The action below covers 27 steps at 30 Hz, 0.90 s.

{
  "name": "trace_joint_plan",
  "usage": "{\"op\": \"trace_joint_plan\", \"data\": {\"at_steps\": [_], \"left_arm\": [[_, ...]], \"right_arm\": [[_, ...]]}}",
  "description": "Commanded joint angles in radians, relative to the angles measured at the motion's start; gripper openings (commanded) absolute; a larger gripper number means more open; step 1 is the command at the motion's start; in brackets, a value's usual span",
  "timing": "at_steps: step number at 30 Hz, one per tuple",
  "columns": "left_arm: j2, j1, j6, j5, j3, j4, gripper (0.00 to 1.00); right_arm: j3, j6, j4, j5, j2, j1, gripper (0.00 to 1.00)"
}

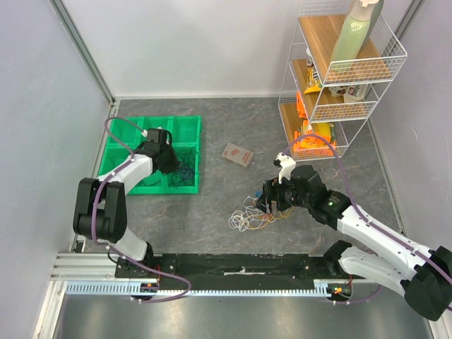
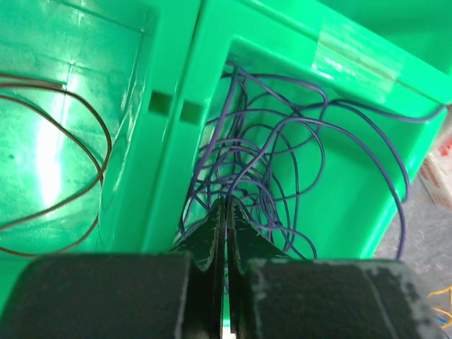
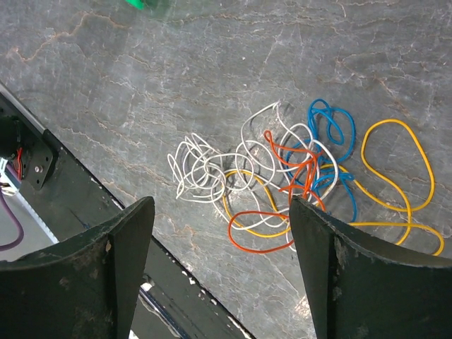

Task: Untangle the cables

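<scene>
Several light, limp cables lie tangled on the worktop under your right hand — spread apart; pinch an outlying yellow loop. Left hand, pressed together, sits among purple strands in the green tray.

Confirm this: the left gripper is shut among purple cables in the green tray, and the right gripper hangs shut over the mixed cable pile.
One error: the right gripper is open, not shut; the right wrist view shows its jaws wide apart over the mixed cable pile. The rest holds.
</scene>
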Motion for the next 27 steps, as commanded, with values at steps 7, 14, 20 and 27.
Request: {"op": "trace_joint_plan", "data": {"at_steps": [7, 14, 20, 27], "left_arm": [[0.018, 0.001, 0.045, 0.043, 0.115, -0.093, 0.3], [-0.179, 0.001, 0.091, 0.059, 0.103, -0.156, 0.61], [-0.346, 0.001, 0.163, 0.115, 0.081, -0.192, 0.69], [-0.329, -0.001, 0.208, 0.172, 0.077, -0.178, 0.74]], "right_arm": [[0.047, -0.017, 0.009, 0.056, 0.001, 0.002, 0.85], [0.024, -0.03, 0.011, 0.091, 0.007, 0.002, 0.85], [0.015, -0.037, 0.009, 0.196, 0.003, 0.002, 0.85], [-0.045, 0.013, 0.061, 0.211, 0.003, 0.002, 0.84]]}}
